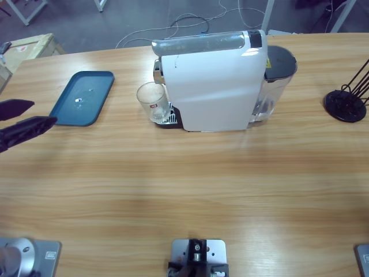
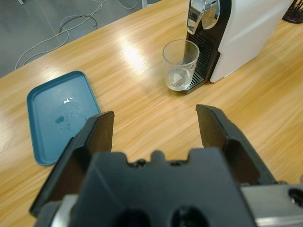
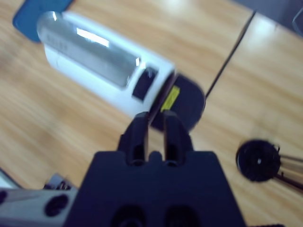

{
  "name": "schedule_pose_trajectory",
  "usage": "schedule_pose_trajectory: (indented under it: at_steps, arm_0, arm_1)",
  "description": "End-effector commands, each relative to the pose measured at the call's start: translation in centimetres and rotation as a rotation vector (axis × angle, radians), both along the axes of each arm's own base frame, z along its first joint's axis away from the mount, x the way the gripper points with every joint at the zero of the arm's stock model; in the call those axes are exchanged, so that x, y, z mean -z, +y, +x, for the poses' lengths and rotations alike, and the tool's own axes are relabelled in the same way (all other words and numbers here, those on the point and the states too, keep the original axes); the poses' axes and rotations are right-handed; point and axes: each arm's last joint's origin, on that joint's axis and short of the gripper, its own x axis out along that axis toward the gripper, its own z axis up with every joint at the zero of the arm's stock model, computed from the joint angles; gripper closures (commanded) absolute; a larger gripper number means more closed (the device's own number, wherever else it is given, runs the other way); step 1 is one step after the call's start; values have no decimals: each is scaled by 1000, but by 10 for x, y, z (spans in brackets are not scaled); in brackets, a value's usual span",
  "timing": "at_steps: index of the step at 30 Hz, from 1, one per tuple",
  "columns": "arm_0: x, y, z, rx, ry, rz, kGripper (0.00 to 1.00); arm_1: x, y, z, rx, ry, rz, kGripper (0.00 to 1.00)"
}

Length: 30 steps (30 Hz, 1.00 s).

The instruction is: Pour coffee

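Left wrist view looks past the wide-open, empty left hand (image 2: pixel 156 125) toward the small clear glass cup (image 2: pixel 180 64) on the white coffee machine's (image 2: pixel 246 33) drip tray, seemingly positioned to catch coffee, while the right hand (image 3: pixel 155 127) hangs nearly closed, empty.

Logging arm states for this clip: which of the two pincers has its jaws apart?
The left pincer, facing the glass cup, is spread wide; the right pincer above the coffee machine is nearly closed.
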Motion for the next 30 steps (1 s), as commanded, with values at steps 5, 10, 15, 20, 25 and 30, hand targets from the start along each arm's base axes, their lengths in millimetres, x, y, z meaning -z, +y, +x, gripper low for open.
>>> schedule_pose_trajectory:
  at_steps: [5,10,15,20,25,30]
  arm_0:
    - [17,1,-3,5,13,5,262]
    - [19,1,-2,0,10,6,262]
    - [20,2,-2,-7,7,6,262]
    - [20,2,-3,-5,9,7,262]
    - [21,1,-1,-5,12,9,262]
    - [21,1,-1,-6,11,10,262]
  arm_1:
    - [41,35,34,-35,20,-51,1000]
    - [58,55,34,-63,69,-102,1000]
    - [63,60,36,-57,80,-136,1000]
    - [59,59,36,-38,60,-150,1000]
    - [56,62,41,-31,53,-156,1000]
    - [67,66,47,-31,76,-176,1000]
